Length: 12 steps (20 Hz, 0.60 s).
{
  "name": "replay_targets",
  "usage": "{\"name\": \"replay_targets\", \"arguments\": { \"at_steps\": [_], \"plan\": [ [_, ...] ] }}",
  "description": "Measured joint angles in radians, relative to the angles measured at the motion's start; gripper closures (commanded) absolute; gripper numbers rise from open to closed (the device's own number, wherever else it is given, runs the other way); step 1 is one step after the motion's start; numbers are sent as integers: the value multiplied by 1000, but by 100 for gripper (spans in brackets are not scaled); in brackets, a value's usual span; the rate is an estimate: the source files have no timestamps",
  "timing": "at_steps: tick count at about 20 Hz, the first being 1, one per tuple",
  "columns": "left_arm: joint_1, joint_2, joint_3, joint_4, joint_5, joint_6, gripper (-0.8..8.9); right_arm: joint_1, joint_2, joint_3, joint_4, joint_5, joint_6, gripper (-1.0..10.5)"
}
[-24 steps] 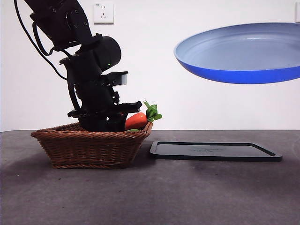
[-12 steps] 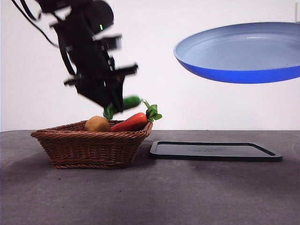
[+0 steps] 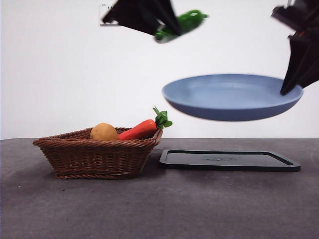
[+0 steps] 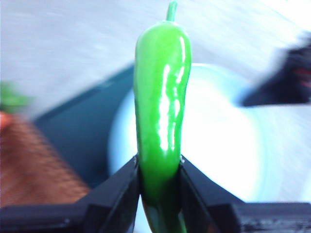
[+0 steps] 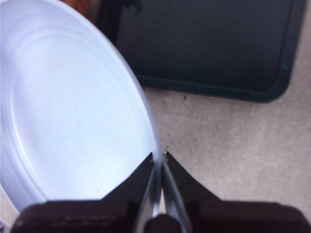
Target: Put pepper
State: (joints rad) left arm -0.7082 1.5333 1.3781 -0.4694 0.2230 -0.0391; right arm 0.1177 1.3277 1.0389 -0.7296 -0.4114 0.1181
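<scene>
My left gripper (image 3: 162, 22) is shut on the glossy green pepper (image 3: 182, 24) and holds it high, near the top of the front view, above the left rim of the blue plate (image 3: 229, 97). In the left wrist view the pepper (image 4: 163, 111) sticks out between the jaws, with the plate (image 4: 218, 145) below it. My right gripper (image 3: 289, 84) is shut on the plate's right rim and holds it in the air above the black tray (image 3: 229, 160). The right wrist view shows the jaws pinching the plate's rim (image 5: 156, 160).
A wicker basket (image 3: 97, 152) stands on the dark table at the left, holding a yellow-brown potato (image 3: 103, 132) and an orange carrot (image 3: 142, 128) with green leaves. The black tray also shows in the right wrist view (image 5: 204, 43).
My left gripper has lifted the pepper out of the basket and carried it up and to the right. The plate has come down and to the left, and the right arm now shows.
</scene>
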Motion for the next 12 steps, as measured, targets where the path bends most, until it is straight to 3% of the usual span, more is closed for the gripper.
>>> {"name": "replay_targets", "arguments": {
  "at_steps": [4, 10, 12],
  "plan": [
    [-94, 78, 0, 56, 0, -5, 755, 44, 18, 0, 27, -2, 29, 941],
    [-101, 230, 0, 82, -51, -7, 747, 59, 18, 0, 27, -6, 40, 941],
    [-103, 235, 0, 83, -87, -7, 665, 56, 18, 0, 23, -28, 43, 941]
  ]
}}
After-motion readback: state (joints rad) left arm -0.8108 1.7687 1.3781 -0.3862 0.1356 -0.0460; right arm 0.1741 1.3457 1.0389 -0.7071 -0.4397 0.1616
